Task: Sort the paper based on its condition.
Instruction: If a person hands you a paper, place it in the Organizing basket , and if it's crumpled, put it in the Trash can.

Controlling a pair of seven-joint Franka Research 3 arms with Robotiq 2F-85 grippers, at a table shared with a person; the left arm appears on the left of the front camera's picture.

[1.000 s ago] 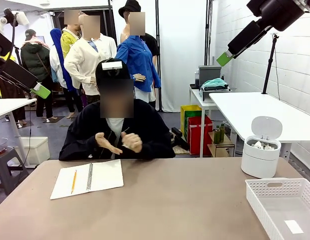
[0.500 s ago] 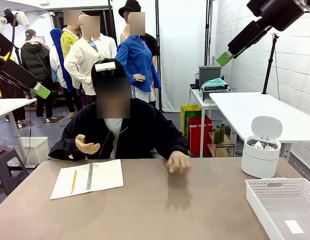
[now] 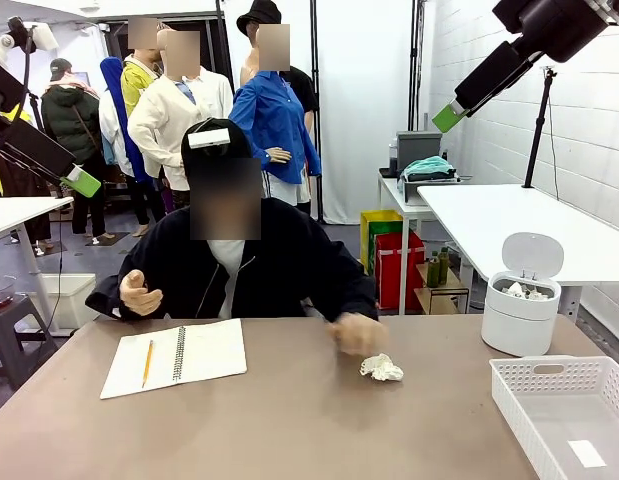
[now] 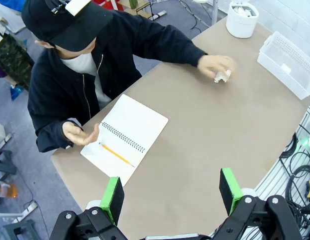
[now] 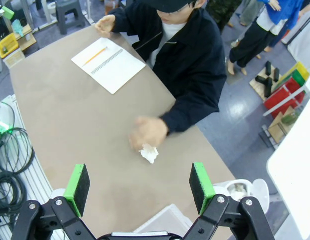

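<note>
White crumpled paper wad (image 3: 381, 368) now on the counter (image 3: 289, 430).

Front view: a second ago the person's hands were together at the chest and the counter held no wad. Half a second ago one fist was down on the counter. Now that hand (image 3: 355, 332) sits just behind the wad, seemingly let go of it; contact hard to tell. Other hand (image 3: 139, 294) has swung out beyond the notebook (image 3: 204, 352). Both sets of jaws hang high, unmoved; the wad is far below and between them, on the right jaws' side. Bin (image 3: 520, 322), lid up, shows crumpled white bits; basket (image 3: 509, 385) holds a flat slip.

Left wrist view: left jaws wide, green pads (image 4: 112, 198) with nothing between. Wad (image 4: 222, 76) far ahead, in line with the far pad, the hand touching or just beside it.

Right wrist view: right jaws wide, empty. Wad (image 5: 148, 153) straight ahead, roughly centred between the pads, well below them, just under the hand (image 5: 147, 133).

Reading: a crumpled piece has been presented for sorting. Likely bound for the bin rather than the basket. The right jaws look better lined up. The hand should clear first.
</note>
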